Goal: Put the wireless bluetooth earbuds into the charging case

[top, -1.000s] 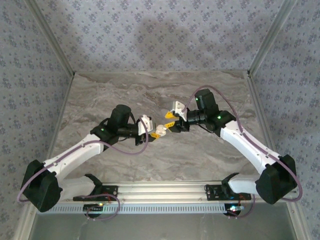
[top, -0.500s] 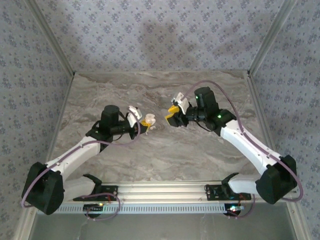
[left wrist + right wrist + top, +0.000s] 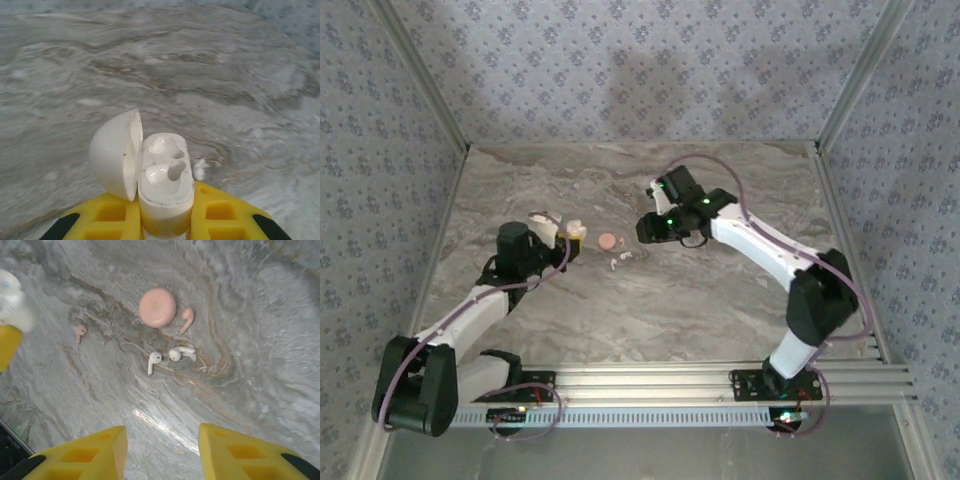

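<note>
As the overhead camera looked down, my left gripper (image 3: 572,238) pinched the open charging case (image 3: 576,228) at nine o'clock on the table (image 3: 720,310). The white earbuds (image 3: 620,260) lay loose near the centre, at five o'clock of a pink disc (image 3: 608,240). My right gripper (image 3: 648,228) hung at three o'clock of that disc.

From my left wrist, my yellow fingers (image 3: 112,212) clamped the case (image 3: 165,185). Its lid (image 3: 115,152) was swung open toward nine o'clock, and both wells were empty.

From my right wrist, my fingers (image 3: 85,452) stood spread with nothing between them. The two white earbuds (image 3: 154,360) lay side by side at six o'clock of the disc (image 3: 157,306). One pink earbud (image 3: 187,319) lay just beside the disc at three o'clock.
</note>
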Controlling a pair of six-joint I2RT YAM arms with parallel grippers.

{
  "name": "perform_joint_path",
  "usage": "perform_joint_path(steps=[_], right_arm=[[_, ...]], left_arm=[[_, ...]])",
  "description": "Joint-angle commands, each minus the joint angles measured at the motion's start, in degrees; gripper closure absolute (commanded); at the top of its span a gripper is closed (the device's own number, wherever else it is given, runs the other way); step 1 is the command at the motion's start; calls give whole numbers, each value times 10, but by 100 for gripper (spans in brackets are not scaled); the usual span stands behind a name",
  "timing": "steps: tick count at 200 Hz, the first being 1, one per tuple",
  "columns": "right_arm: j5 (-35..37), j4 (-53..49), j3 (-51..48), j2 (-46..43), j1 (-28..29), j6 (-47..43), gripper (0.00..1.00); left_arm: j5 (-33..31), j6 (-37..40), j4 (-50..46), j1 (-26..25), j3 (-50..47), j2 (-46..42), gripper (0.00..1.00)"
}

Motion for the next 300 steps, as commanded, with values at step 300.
perform_joint_path(steps=[300], right_arm=[[-11,-164,312,368,71,50,66]], left_arm=[[-67,-52,15,34,-37,-91,86]])
